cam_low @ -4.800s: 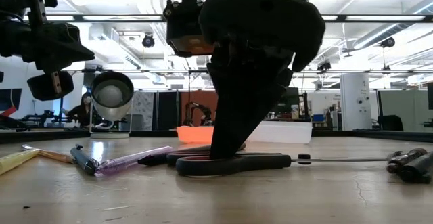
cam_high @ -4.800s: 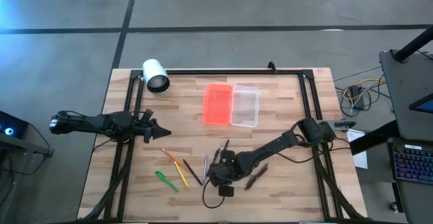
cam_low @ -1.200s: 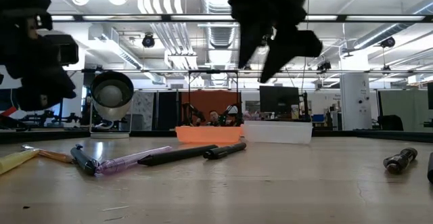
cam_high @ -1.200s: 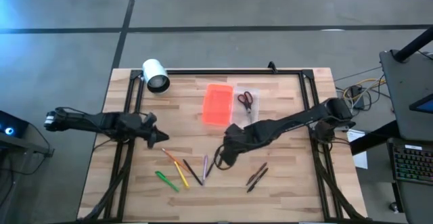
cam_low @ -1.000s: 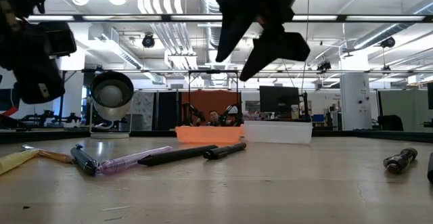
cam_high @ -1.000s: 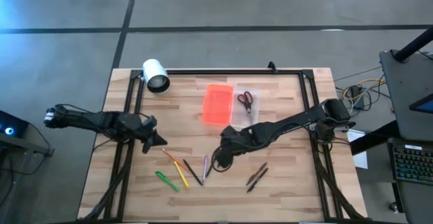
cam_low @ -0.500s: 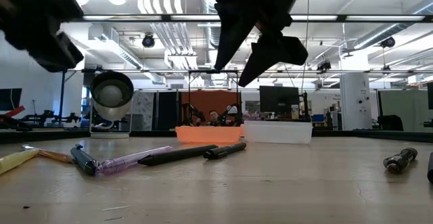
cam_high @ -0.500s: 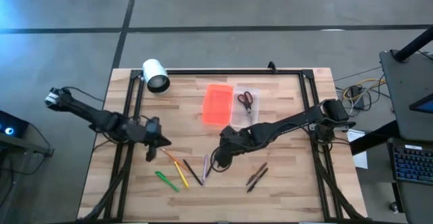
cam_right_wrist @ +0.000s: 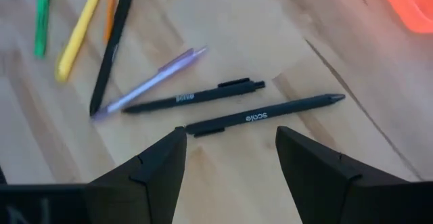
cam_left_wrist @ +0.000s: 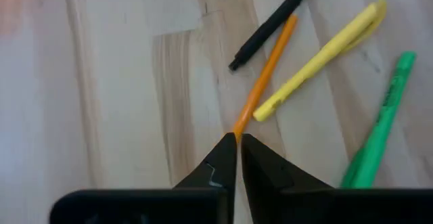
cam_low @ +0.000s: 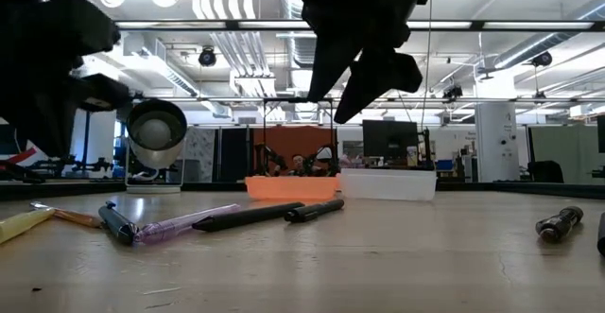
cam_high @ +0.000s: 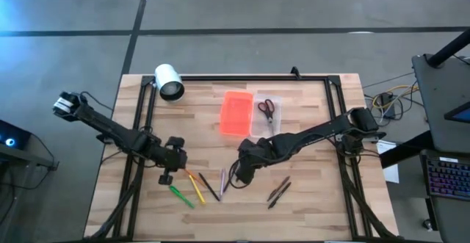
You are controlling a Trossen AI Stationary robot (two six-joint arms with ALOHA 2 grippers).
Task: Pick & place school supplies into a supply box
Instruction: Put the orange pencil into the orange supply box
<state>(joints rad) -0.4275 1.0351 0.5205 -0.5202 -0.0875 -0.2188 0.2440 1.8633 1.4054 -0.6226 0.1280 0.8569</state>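
A pale wood-plank table [cam_high: 308,206] carries the clear supply box [cam_high: 266,115], its flat orange lid [cam_high: 236,112] alongside, red-handled scissors [cam_high: 266,109] inside. Five slim pens [cam_high: 200,186] fan across the near-middle planks, pointing diagonally. The left gripper [cam_left_wrist: 237,141], tips pressed together, hovers at the orange pencil [cam_left_wrist: 265,75]. The right gripper [cam_right_wrist: 230,139] hangs spread over two black pens [cam_right_wrist: 264,118].

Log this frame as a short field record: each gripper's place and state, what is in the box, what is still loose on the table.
left gripper: shut, empty, tips at the end of the orange pencil
right gripper: open, empty, above two dark pens
supply box: clear tray beside its orange lid
in box: red-handled scissors
loose on table: green pen, yellow pen, purple pen, dark pens at right
other: white cylinder at far left corner
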